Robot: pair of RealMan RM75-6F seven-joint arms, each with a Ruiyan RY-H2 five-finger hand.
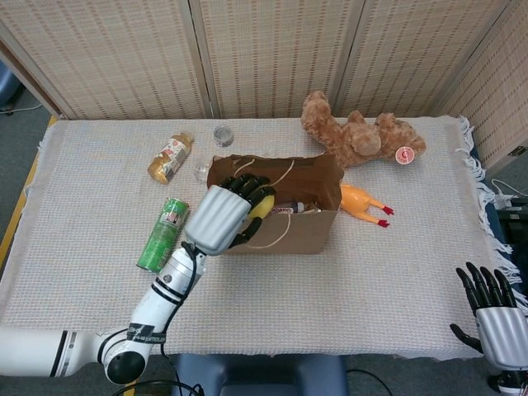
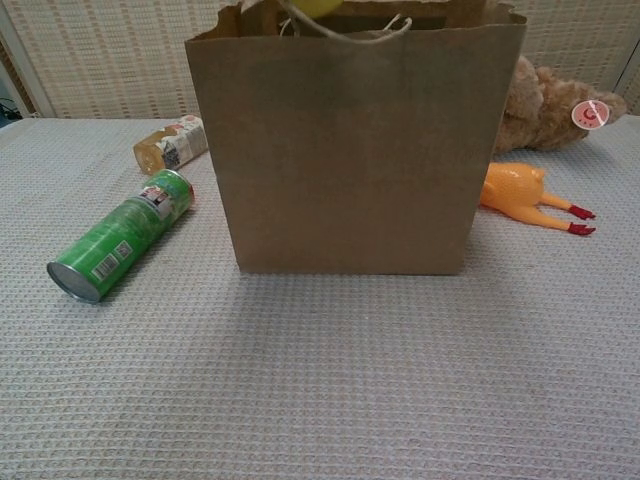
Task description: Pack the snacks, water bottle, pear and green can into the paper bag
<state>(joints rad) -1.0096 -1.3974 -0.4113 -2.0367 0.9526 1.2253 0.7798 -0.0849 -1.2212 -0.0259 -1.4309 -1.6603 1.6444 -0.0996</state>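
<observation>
My left hand grips a yellow pear over the open top of the brown paper bag, near its left end. In the chest view only a sliver of the pear shows above the bag's rim. A green can lies on its side left of the bag, also visible as the green can in the chest view. A snack bottle lies further back. Some packets lie inside the bag. My right hand hangs open at the table's near right corner.
A small clear bottle with a grey cap is behind the bag's left corner. A brown teddy bear and a yellow rubber chicken lie at the bag's right. A woven screen stands behind the table.
</observation>
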